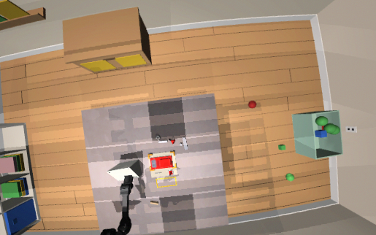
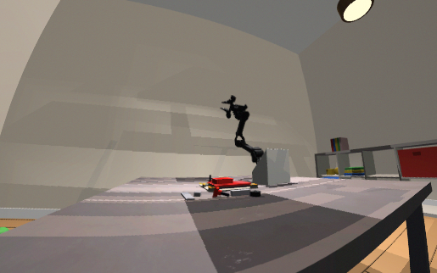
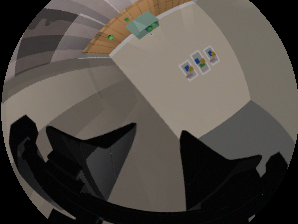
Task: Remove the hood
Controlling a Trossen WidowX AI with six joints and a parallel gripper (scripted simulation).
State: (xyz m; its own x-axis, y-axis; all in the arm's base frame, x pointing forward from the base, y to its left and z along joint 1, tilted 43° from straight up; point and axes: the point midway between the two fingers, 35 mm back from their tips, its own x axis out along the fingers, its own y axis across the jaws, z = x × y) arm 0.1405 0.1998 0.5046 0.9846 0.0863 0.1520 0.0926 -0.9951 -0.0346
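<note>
The red toy car (image 1: pixel 166 163) (image 2: pixel 234 184) sits in the middle of the table, on a cream base with yellow corners. It is small in the top and exterior views, and I cannot tell the hood's edges from the rest of the red body. The marked area is a yellow outline (image 1: pixel 166 186) on the table just beside the car's base. My gripper (image 2: pixel 221 105) (image 3: pixel 158 131) is open, with nothing between its fingers. It is high above the table, well away from the car. In the top view the arm runs out at the bottom edge, so its fingertips are hidden there.
A grey-white wedge-shaped block (image 1: pixel 125 171) (image 2: pixel 277 167) stands at the arm's base, beside the car. Small loose parts lie on the car's other side, among them a red piece (image 1: pixel 172 141) (image 2: pixel 216 192) and a pale flat bar (image 1: pixel 185 143) (image 2: pixel 187 196). A small tan piece (image 1: pixel 154 203) lies beyond the outline.
</note>
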